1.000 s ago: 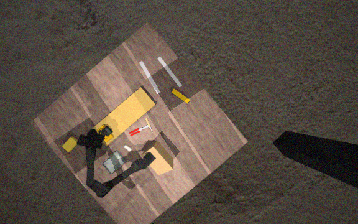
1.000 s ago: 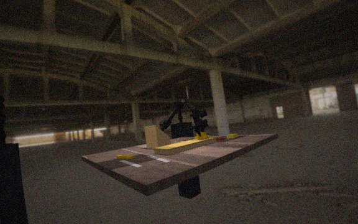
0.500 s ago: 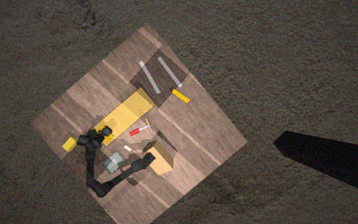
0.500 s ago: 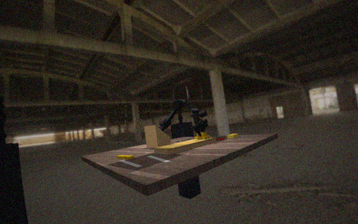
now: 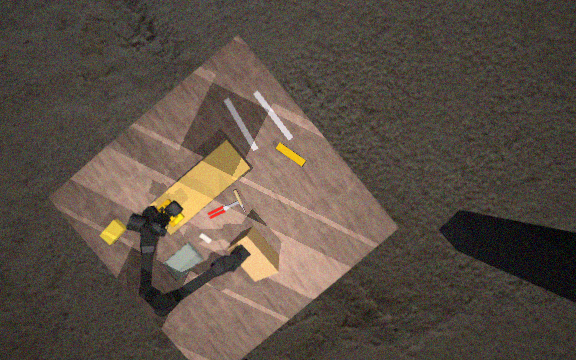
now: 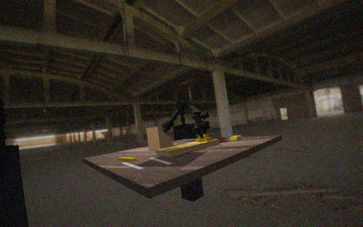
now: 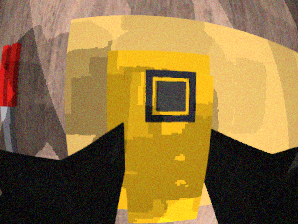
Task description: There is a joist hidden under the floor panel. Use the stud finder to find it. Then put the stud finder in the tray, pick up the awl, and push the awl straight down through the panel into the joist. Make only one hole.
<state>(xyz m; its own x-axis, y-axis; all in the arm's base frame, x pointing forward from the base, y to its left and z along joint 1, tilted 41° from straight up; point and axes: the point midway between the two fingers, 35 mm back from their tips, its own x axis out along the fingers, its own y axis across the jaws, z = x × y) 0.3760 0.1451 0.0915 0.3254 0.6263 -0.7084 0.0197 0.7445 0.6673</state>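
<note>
My gripper is shut on the yellow stud finder, whose dark square screen faces up in the wrist view. The stud finder is over the lower-left end of the long pale-yellow panel in the top view, resting on it or just above it. The joist is hidden. A grey-green tray lies beside the arm. A thin tool with a wooden handle, probably the awl, lies beside the panel.
Red-handled pliers lie beside the panel, near a small white piece. A tan block stands by the arm's base. A yellow block, a yellow bar and two white strips lie farther out.
</note>
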